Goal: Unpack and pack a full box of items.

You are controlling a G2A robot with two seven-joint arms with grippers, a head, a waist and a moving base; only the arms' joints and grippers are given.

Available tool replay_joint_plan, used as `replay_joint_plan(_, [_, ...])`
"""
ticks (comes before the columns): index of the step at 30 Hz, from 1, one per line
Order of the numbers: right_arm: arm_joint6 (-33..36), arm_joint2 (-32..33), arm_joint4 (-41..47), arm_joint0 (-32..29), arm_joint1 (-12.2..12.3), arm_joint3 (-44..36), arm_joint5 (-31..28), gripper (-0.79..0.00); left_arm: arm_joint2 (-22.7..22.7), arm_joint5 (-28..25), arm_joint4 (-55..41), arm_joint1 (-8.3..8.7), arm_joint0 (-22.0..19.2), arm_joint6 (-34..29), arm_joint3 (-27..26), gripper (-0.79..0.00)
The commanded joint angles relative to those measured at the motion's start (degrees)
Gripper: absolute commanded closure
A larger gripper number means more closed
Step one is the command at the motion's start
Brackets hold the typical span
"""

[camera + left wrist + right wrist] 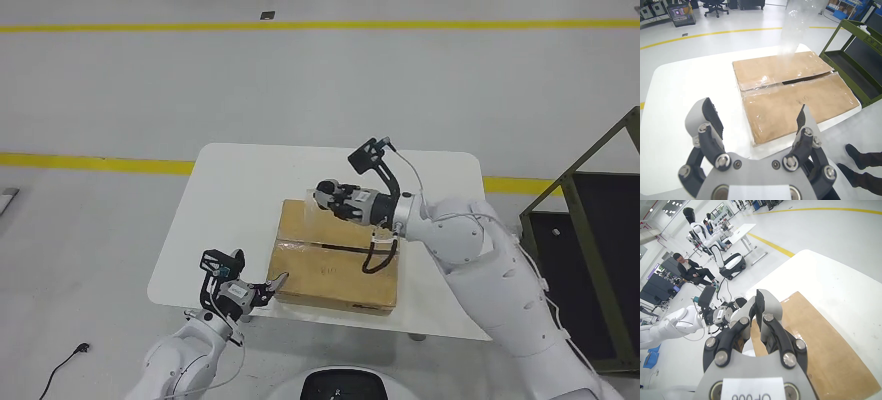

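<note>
Right tool is pinched shut on the clear tape strip above the box, which sits on the tabletop. Left tool hangs wide open beside the box's corner (holding nothing), so a hard pull could drag the box or snap the tape.

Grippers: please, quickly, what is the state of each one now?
Left gripper: open, holding nothing.
Right gripper: closed on the clear tape rising from the box.
</note>
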Motion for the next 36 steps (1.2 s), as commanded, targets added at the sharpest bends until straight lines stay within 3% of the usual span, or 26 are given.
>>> replay_joint_plan(1, [0.5,-1.5,0.0,1.7,-0.4,1.2,0.3,0.0,0.0,0.0,0.0,0.01,0.0,0.0,0.0,-0.785])
replay_joint_plan(12, [-0.1,-5.8,0.8,5.2,-1.8,5.2,0.5,0.0,0.5,-0.2,-0.5,-0.08,-0.2,0.2,-0.2,-0.785])
replay_joint_plan(25, [1.9,-6.7,-0.2,7.1,-2.2,5.8,1.5,0.0,9.2,5.4,-6.2,-1.95,-9.9,-8.1,3.0,-0.785])
replay_joint_plan(36, [4.2,-7.2,0.4,7.2,-2.4,6.0,1.2,0.0,11.6,7.7,-13.3,-3.11,-15.2,-10.3,7.2,-0.785])
